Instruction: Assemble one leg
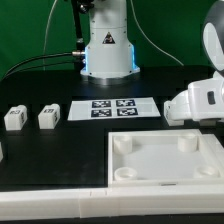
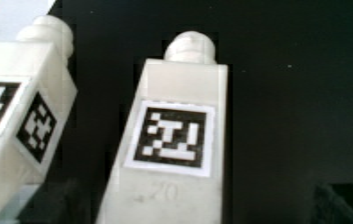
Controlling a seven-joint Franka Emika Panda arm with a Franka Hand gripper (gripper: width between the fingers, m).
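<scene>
At the exterior view's left, one leg [image 1: 14,118] and another leg [image 1: 48,117] lie near each other on the matte black table [image 1: 50,165], both stubby white plastic square posts. In the middle lies the thin, flat marker board [image 1: 112,108]. Further right, the white panel [image 1: 165,165] shows round corner sockets. At the right edge hangs the smooth white gripper [image 1: 195,103]; its fingers are open. The wrist view shows a tagged post [image 2: 22,110] and a second tagged post [image 2: 176,130], side by side but apart, each with a rounded peg at its end.
</scene>
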